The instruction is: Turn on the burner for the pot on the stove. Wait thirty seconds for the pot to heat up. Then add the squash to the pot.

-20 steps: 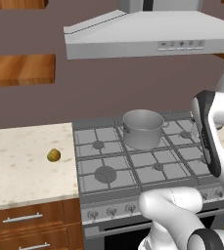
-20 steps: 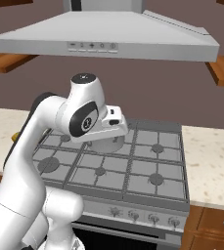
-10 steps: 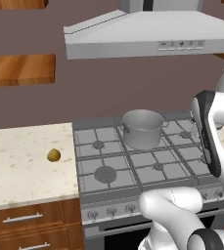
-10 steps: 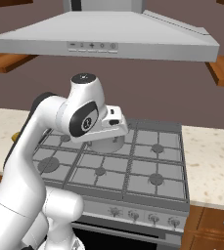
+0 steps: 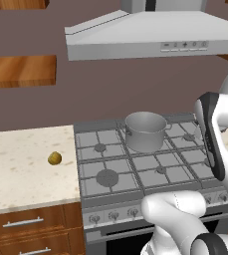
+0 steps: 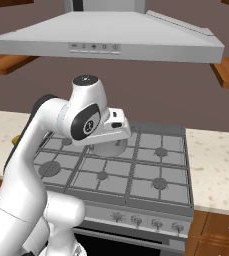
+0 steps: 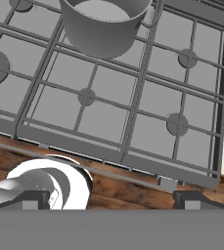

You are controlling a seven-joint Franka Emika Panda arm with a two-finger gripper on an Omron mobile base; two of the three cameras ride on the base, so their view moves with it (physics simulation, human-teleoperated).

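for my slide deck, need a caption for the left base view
Grey pot on the stove's rear burner; squash waits on the counter.

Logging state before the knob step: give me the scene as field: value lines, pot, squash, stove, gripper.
pot: upright on the stove's back middle burner, nothing visible inside
squash: on the speckled counter left of the stove, apart from the pot
stove: six burners, knob row along the front, no flame visible
gripper: open, holding nothing, above the stove's front edge, looking down at the grates
task stage: knob not yet touched, squash not yet in pot
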